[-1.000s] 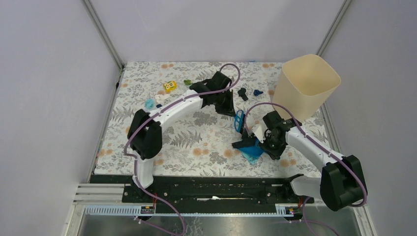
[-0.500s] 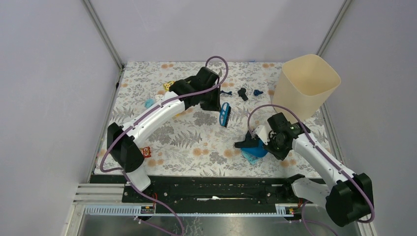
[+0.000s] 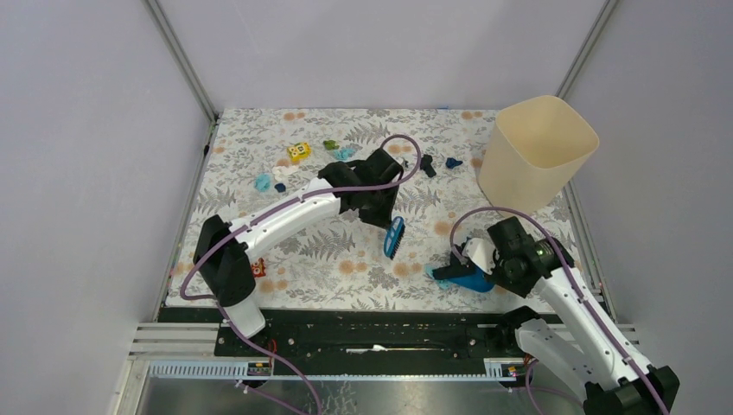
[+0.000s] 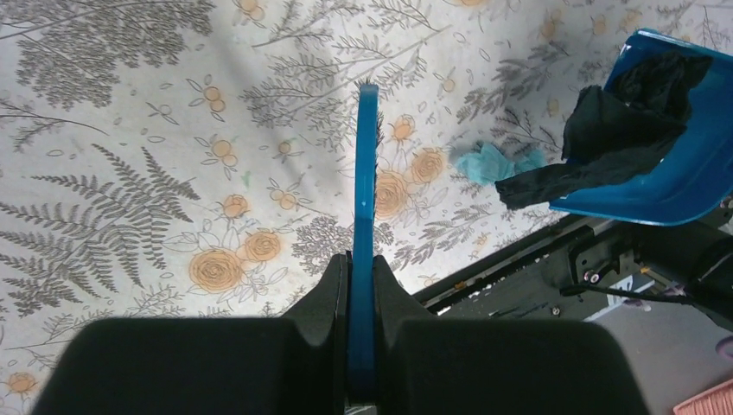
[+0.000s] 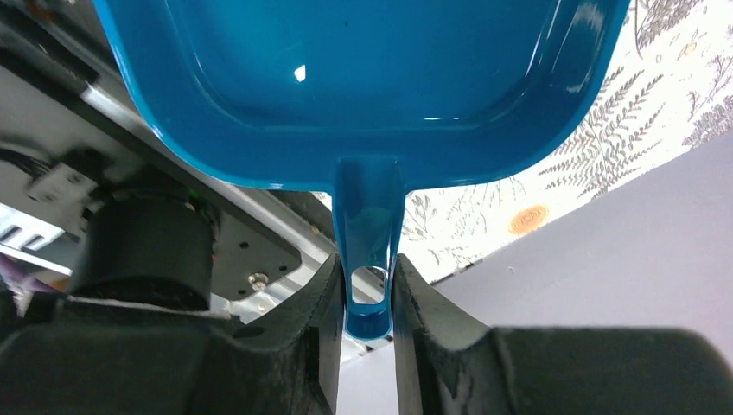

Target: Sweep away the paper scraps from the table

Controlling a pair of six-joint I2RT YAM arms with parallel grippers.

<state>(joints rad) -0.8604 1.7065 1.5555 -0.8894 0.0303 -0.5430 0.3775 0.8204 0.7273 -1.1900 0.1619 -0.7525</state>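
Right pincer: the right pincer [image 5: 367, 278] is shut hard on the handle of the blue dustpan [image 5: 363, 86] and holds it low at the near edge of the table [image 3: 346, 259].
In the pan: a wad of black paper scraps [image 4: 618, 138], one end hanging over the lip.
By the lip: one light blue scrap [image 4: 493, 162] lies on the cloth just outside the pan, on the side facing the left pincer.
Left pincer: the left pincer [image 4: 361, 264] has its fingers clamped on the blue hand brush [image 4: 366, 173]. The bristle end reaches out ahead of them. I cannot tell whether it touches the cloth.
Red robot toy: the toy [image 3: 258, 268] sits at the near edge, well off to the left of the left pincer.
Beyond the left pincer, to its right: a black scrap [image 3: 427, 166] and a navy scrap [image 3: 453, 162].
Beyond the left pincer, to its left: a green scrap [image 3: 330, 144], a pale blue scrap [image 3: 346, 153], another blue scrap [image 3: 263, 182] and a white bit [image 3: 281, 173].
Yellow cube: the cube [image 3: 299, 152] sits among that far left group.
Bin: a cream bin [image 3: 536, 151] stands well beyond the right pincer.
Progress: I'd say partway. One load is in the pan and not yet tipped, the blue stray needs one stroke, and both far clusters are unswept.
Writing: the cube has markings, too small to read. No brand is visible anywhere.
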